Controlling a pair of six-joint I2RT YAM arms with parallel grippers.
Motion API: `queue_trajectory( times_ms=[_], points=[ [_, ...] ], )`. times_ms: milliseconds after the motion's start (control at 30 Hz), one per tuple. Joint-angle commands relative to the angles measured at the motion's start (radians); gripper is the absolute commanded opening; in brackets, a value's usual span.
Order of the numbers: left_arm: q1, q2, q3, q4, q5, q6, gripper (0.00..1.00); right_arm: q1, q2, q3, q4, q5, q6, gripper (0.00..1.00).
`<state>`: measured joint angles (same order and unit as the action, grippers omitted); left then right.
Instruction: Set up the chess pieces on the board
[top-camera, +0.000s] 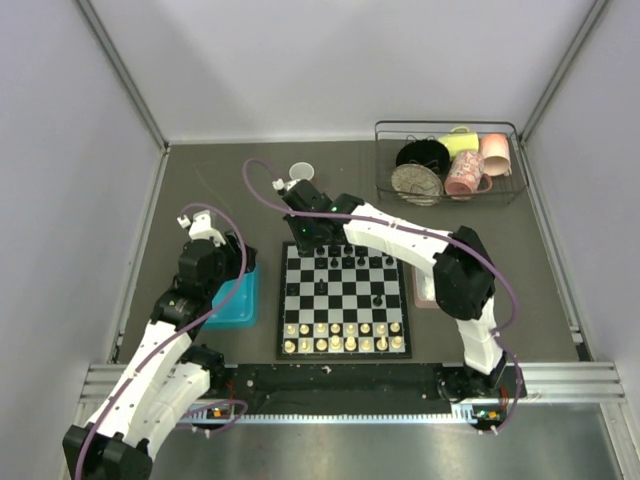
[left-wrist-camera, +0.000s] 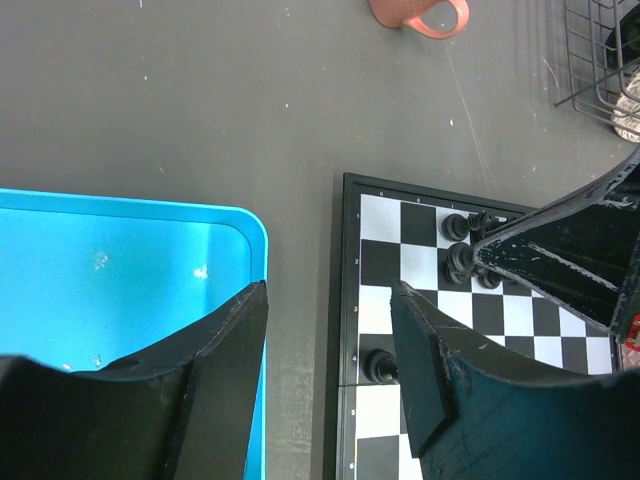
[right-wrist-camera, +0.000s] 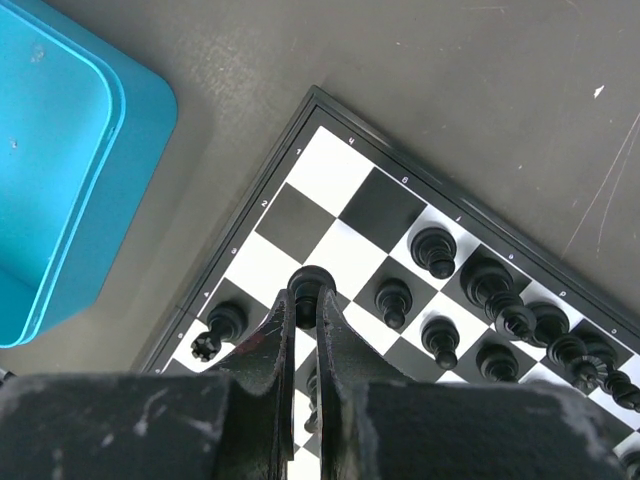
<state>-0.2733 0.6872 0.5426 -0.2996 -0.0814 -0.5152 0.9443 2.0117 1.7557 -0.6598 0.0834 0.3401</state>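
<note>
I'm looking down on a matte dark grey table (top-camera: 200, 180) boxed in by pale walls (top-camera: 340, 60) with aluminium rails (top-camera: 120, 75) at the corners. The flat black-and-white checked chessboard (top-camera: 352, 303) lies at the centre; the glossy black chess pieces (top-camera: 350, 262) crowd its 12 o'clock rows, one stands alone nearer the middle, and cream-white chess figures (top-camera: 345, 336) fill the 6 o'clock rows. My right gripper (right-wrist-camera: 305, 300) is pinched shut on one black piece (right-wrist-camera: 311, 281) over the chessboard's 10 o'clock corner, though I cannot tell whether it is lifted or standing. My left gripper (left-wrist-camera: 330, 300) hangs with jaws apart and empty over the strip of table between the chessboard and the teal plastic tray (top-camera: 238, 302) at its 9 o'clock. A black wire basket (top-camera: 445, 124) of cups (top-camera: 465, 170) sits at 1 o'clock, a small terracotta-pink cup (top-camera: 301, 172) at 11 o'clock
</note>
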Motion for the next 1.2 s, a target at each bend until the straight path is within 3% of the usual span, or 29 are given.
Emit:
queue_trajectory(
  times_ms=[0, 1167],
  points=[
    [0.006, -0.017, -0.013, 0.047, 0.019, -0.002, 0.57, 0.008, 0.041, 0.013, 0.008, -0.011, -0.009, 0.00],
    [0.008, -0.017, -0.021, 0.059, 0.034, 0.003, 0.58, 0.019, 0.116, -0.010, 0.008, 0.059, -0.001, 0.00]
  ],
)
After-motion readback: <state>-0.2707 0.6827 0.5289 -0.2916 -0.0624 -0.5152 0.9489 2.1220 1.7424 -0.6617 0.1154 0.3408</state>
